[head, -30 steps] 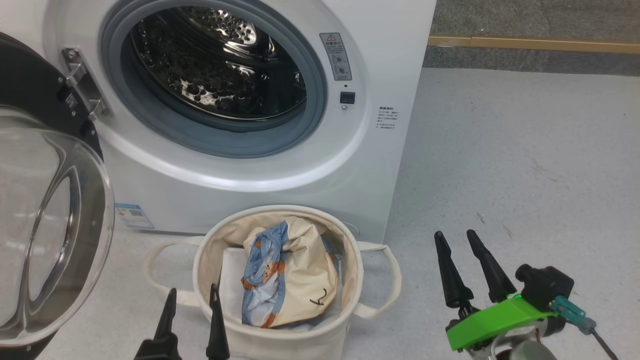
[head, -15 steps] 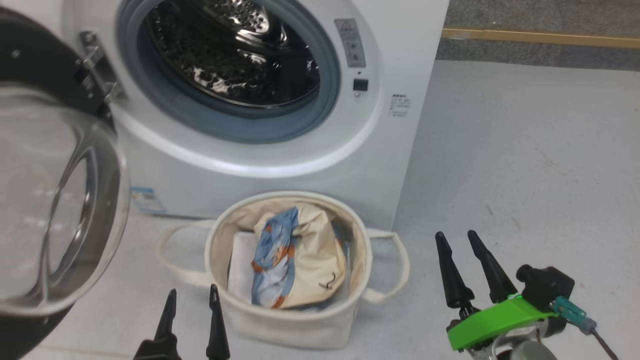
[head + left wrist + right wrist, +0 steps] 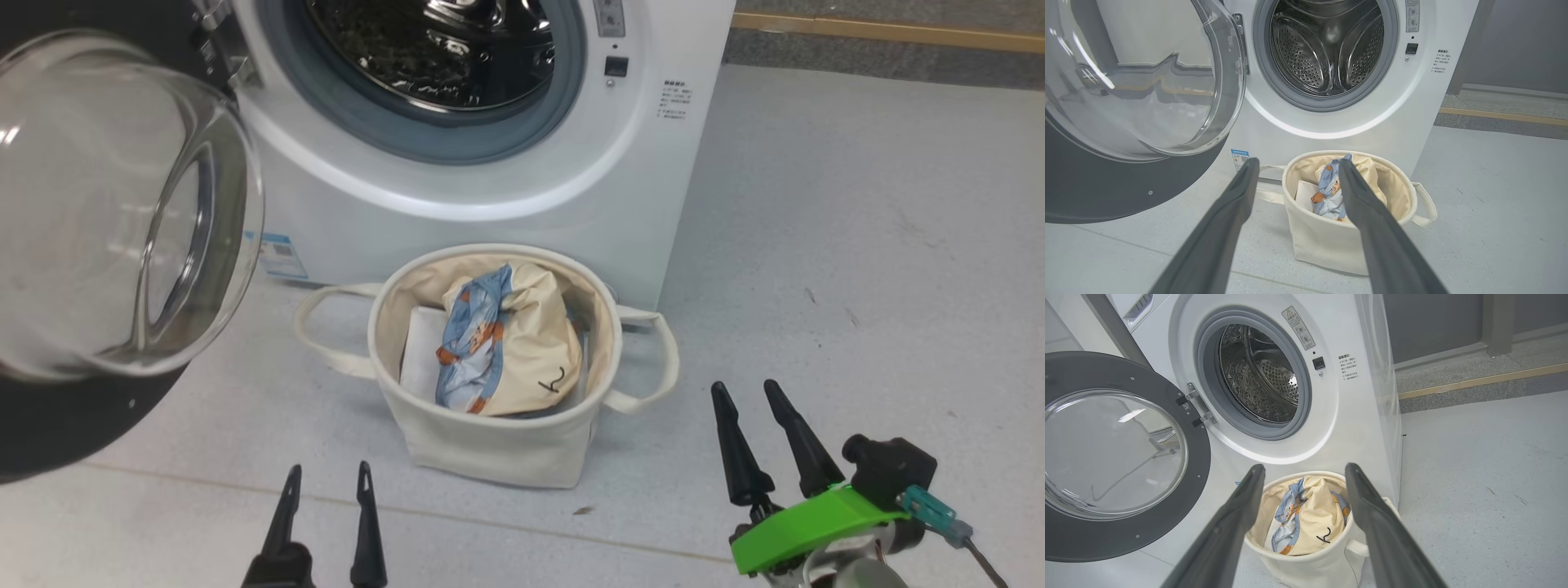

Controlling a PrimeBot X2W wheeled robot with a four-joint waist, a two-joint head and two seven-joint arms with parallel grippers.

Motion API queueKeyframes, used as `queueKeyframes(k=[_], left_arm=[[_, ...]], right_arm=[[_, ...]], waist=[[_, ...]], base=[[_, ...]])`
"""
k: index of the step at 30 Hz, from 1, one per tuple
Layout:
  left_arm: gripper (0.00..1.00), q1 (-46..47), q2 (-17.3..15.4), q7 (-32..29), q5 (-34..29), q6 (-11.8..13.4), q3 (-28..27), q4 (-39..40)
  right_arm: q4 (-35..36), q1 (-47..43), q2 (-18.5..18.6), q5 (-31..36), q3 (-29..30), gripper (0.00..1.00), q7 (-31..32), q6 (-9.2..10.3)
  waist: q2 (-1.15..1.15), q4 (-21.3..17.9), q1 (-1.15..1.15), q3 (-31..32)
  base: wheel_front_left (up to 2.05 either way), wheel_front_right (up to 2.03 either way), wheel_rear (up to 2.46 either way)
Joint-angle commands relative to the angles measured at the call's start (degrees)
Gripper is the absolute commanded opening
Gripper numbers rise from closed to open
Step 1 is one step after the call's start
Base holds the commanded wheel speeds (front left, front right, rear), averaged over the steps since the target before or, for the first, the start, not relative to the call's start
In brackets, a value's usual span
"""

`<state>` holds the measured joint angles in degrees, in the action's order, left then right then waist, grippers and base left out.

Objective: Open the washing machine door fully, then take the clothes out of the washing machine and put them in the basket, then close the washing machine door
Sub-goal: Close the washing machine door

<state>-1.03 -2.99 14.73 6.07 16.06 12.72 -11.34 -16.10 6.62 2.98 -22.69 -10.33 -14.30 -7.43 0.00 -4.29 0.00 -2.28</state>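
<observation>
Slippage is judged the chief hazard of the coming push, since only long, smooth, tapering fingers can be offered to a glossy surface. The left gripper (image 3: 328,469) is held before the basket (image 3: 490,453) and the right gripper (image 3: 743,385) to the basket's right, both spread wide, with nothing gripped or touched. Within the basket the clothes (image 3: 522,351) are heaped against a white folded sheet (image 3: 418,351). Just behind the basket the washing machine (image 3: 490,220) is set, with no garment seen in its drum (image 3: 441,49). Left of the basket the washing machine door (image 3: 106,212) is swung wide; the basket's left handle (image 3: 314,327) could be snagged if the door is swept low.
</observation>
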Motion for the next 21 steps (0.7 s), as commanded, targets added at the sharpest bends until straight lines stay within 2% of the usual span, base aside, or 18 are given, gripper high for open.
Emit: queueKeyframes(k=[1, 11, 21], left_arm=[[1.00, 2.51, 0.11, 0.27, -0.53, -0.14, -1.28, 2.18], [1.00, 3.35, 0.11, 0.27, -1.41, -0.35, 0.11, 2.63], [1.00, 4.71, 0.11, 0.27, -0.33, 1.10, 4.12, 4.24]], right_arm=[[1.63, 1.17, -0.11, 0.50, -1.09, 1.00, -0.70, -0.06], [2.31, 1.57, -0.11, 0.49, -0.91, 1.00, -0.70, -0.06], [5.98, 2.71, -0.11, 2.80, -1.76, 1.00, -0.70, -0.06]], waist=[[0.00, 0.30, 0.00, -0.14], [0.00, 2.40, 0.00, -0.92], [0.00, 12.24, 0.00, -2.93]], base=[[-0.76, 0.76, 0.00], [-0.18, 0.18, 0.00], [0.00, 0.00, 0.00]])
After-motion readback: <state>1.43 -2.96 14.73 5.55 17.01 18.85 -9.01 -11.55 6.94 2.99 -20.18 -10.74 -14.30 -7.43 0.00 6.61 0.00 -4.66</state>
